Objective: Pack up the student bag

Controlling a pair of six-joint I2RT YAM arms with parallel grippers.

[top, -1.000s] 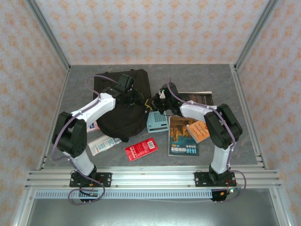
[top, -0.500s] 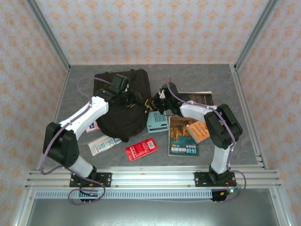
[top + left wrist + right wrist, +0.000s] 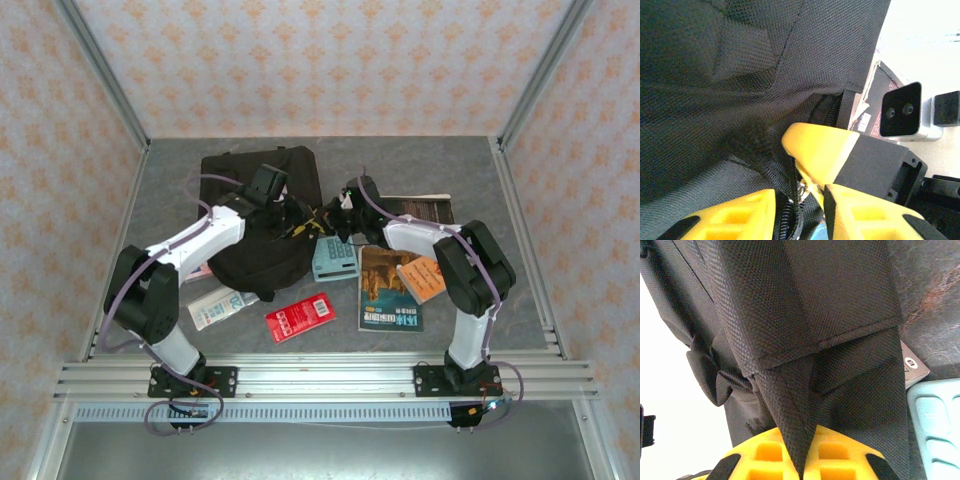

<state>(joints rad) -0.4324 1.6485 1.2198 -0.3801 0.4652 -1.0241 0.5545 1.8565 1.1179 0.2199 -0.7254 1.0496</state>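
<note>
While the left arm (image 3: 200,235) is swinging its elbow back inward, the left hand (image 3: 792,180) is coming again to the zipper (image 3: 774,172) on the bag (image 3: 262,262), which is lying on the table (image 3: 440,170) left of centre. I judge the opening is still going on, with nothing packed yet. Its fingers (image 3: 820,150) are standing close on both sides of the zipper, but whether they are pinching it I cannot tell. The right hand (image 3: 800,440) is clamping bag fabric, its arm stretching low leftward.

This is a robot test cell in a lab. A grey counter (image 3: 470,170) is boxed in on three sides by panels (image 3: 320,60) of orange floral wallpaper in aluminium profiles (image 3: 100,70). A left arm (image 3: 200,235) and a right arm (image 3: 415,235) are bolted to a slotted rail (image 3: 320,378) along its near edge.
</note>
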